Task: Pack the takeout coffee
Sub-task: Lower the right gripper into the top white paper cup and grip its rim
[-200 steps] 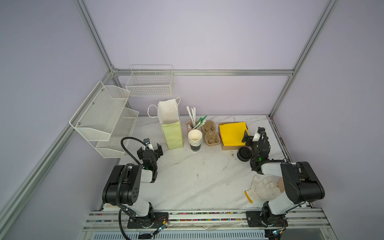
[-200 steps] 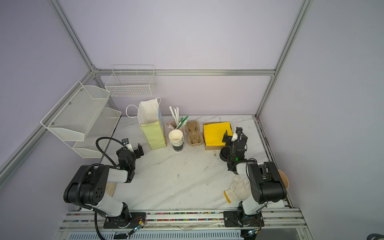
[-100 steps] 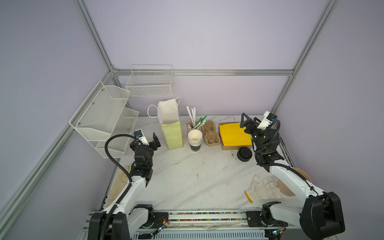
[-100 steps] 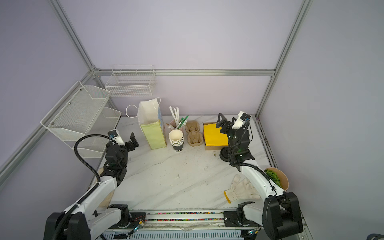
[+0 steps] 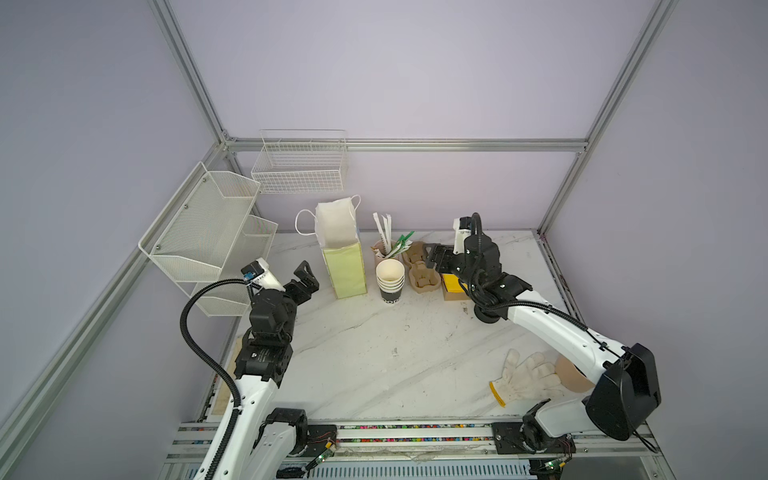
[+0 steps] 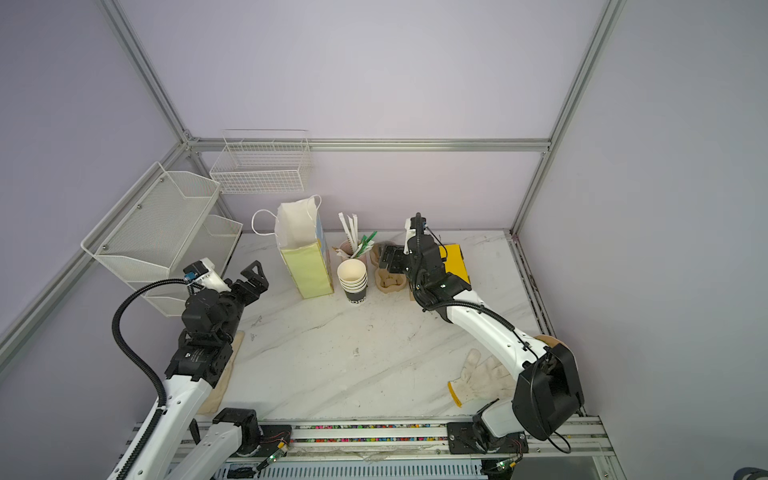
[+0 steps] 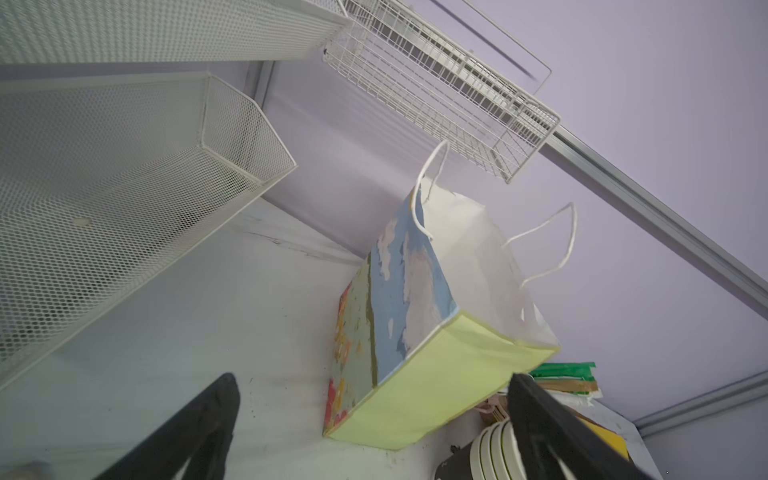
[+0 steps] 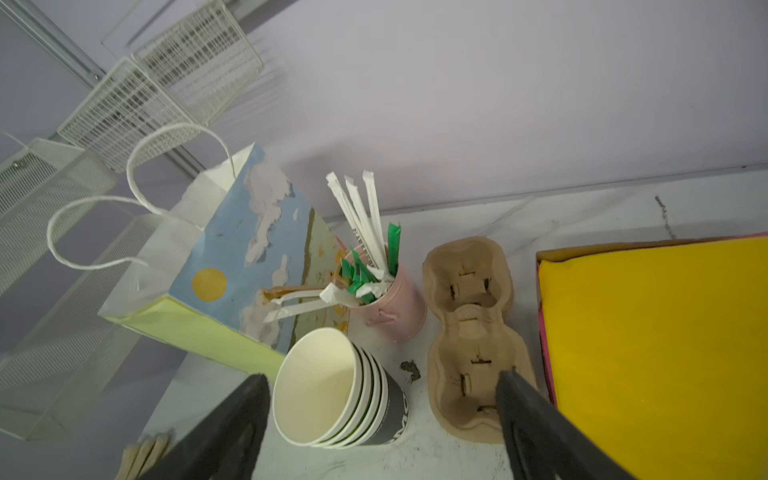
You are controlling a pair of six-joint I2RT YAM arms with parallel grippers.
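While hovering with right claw (image 5: 430,257) spread, empty, above carrier (image 5: 420,277), left claw (image 5: 310,275) spread facing bag (image 5: 345,270): approach stage, likely. Next, draw back to takeout coffee (image 5: 484,319) behind right claw, clamp.

One paper bag (image 5: 344,270), one cup stack (image 5: 390,282), one pulp carrier (image 5: 422,279), one glove (image 5: 525,378), one yellow box (image 8: 656,340).

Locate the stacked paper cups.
In both top views the stacked cups stand at centre back, between the paper bag and the cardboard cup carrier.
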